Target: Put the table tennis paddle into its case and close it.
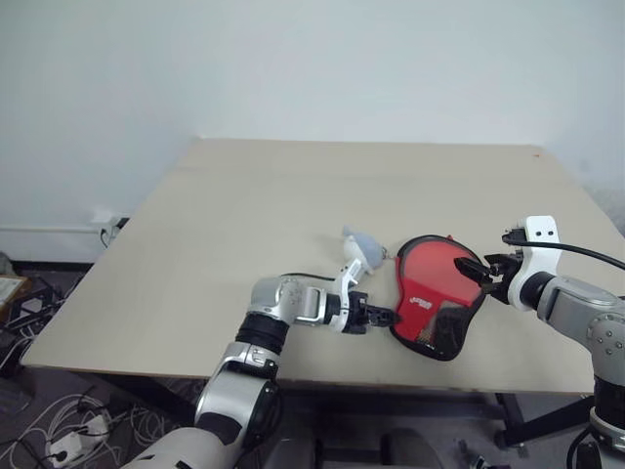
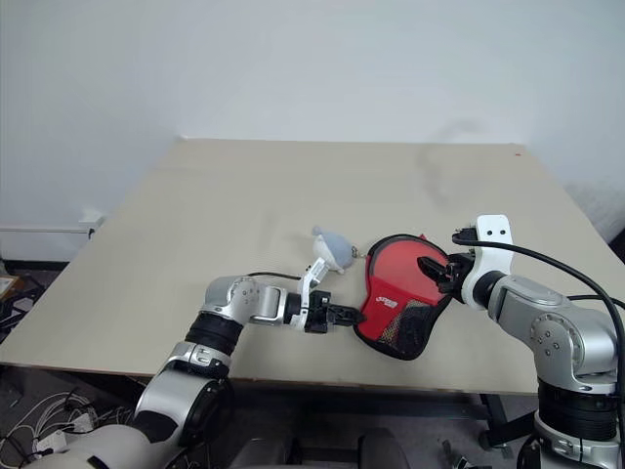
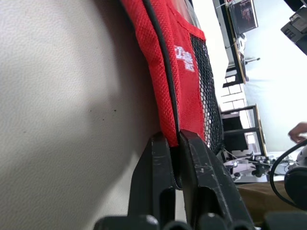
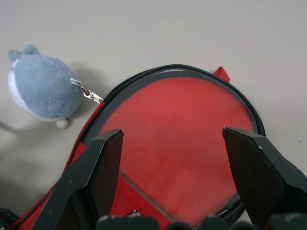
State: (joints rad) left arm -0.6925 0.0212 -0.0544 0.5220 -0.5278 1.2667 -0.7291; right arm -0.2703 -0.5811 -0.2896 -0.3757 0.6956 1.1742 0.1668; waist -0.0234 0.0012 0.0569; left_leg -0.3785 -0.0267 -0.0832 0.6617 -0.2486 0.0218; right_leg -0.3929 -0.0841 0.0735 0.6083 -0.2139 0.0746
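Case (image 1: 435, 303) near the table's (image 1: 244, 225) front edge — left gripper (image 1: 384, 318) pinching its rim, right gripper (image 4: 175, 143) spread above, broad bare tabletop behind.

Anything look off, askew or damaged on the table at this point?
Nothing stands out. The case lies flat and undamaged, its puff beside it on the chain. The left gripper pinches the case's edge; the right gripper hovers open above it.

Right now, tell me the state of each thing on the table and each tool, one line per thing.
Case: flat on the table, window side up, left end pinched.
Paddle: inside the case, red face showing through the window.
Puff: lying on the table beside the case, chained to it.
Left tool: shut on the case's edge.
Right tool: open, over the case's round end.
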